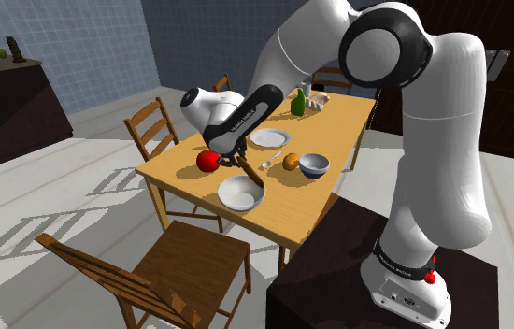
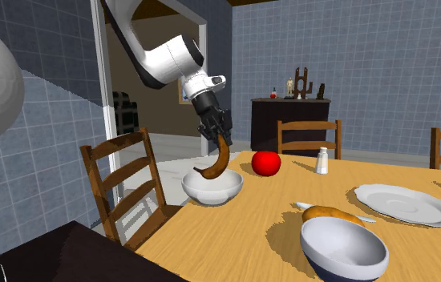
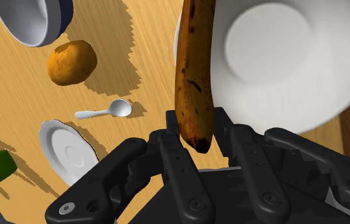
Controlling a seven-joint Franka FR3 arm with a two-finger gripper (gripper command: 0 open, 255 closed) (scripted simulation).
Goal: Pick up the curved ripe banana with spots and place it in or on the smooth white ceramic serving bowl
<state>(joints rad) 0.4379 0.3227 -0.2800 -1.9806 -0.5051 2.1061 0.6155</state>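
Note:
A brown-spotted, curved banana point(image 2: 219, 157) hangs from my gripper point(image 2: 214, 128), which is shut on its upper end. Its lower tip curves down to just over the rim of the white bowl point(image 2: 211, 191) near the table's corner. In the shoulder view the banana point(image 1: 253, 174) slants down from the gripper point(image 1: 237, 158) over the white bowl point(image 1: 236, 194). In the wrist view the banana point(image 3: 194, 70) runs away from the black fingers point(image 3: 175, 141) that clasp it, along the bowl's point(image 3: 294, 57) edge.
On the wooden table point(image 1: 339, 121) lie a red apple point(image 1: 208, 161), an orange fruit point(image 1: 291, 161), a blue-grey bowl point(image 1: 314, 165), a white plate point(image 1: 269, 138), a white spoon point(image 3: 107, 111) and a green bottle point(image 1: 298, 103). A salt shaker point(image 2: 321, 160) stands behind the apple. Wooden chairs point(image 1: 176, 266) flank the table.

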